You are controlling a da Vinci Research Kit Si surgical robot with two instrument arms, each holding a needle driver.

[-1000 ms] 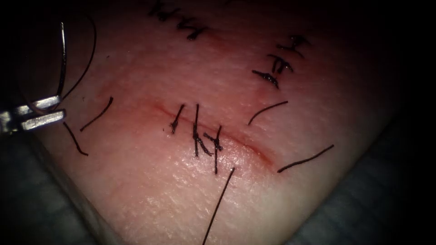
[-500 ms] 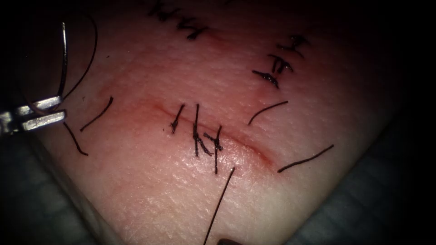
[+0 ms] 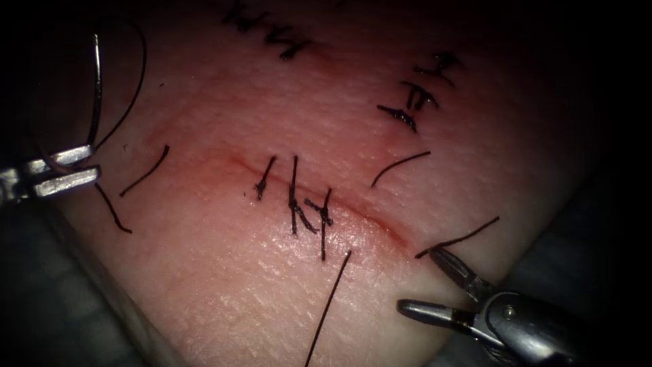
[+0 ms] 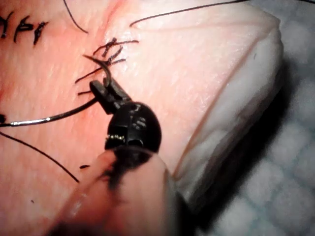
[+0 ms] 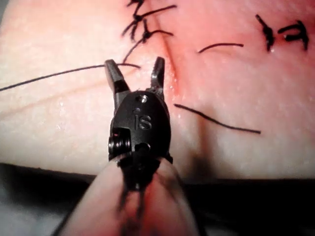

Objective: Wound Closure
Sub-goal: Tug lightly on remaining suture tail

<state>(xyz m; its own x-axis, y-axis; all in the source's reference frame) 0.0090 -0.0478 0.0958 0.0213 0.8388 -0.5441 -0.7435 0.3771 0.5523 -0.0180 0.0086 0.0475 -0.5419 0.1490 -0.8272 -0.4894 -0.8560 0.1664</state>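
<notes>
Three stitches point(image 3: 293, 204) already cross the cut point(image 3: 319, 204) along its middle, their knotted tails standing dark against the tissue point(image 3: 224, 285). To the right of the last stitch the cut runs on unstitched toward the tissue's lower right edge, and a shorter stretch left of the first stitch is also open, so by my judgement the closure is partly done with more bites to place.

At the tissue's left edge the left tool point(image 3: 54, 175) has its jaws clamped on the needle point(image 3: 94, 102), gripping it near one end of the curve; the rest of the curve rises free toward the upper left corner, clear of the tissue. Thread point(image 3: 129, 88) arcs beside the needle there, and a long strand point(image 3: 327, 306) leads from just below the third stitch toward the tissue's lower edge.

The right tool point(image 3: 424, 282), which has come in at the lower right edge since half a second ago, has its jaws wide apart and holds nothing. Its upper jaw tip lies just beside one cut end point(image 3: 458, 238) near the cut's right end. Other loose cut ends point(image 3: 144, 171) lie near the left edge, and older stitch rows point(image 3: 421, 92) sit toward the upper edge.
</notes>
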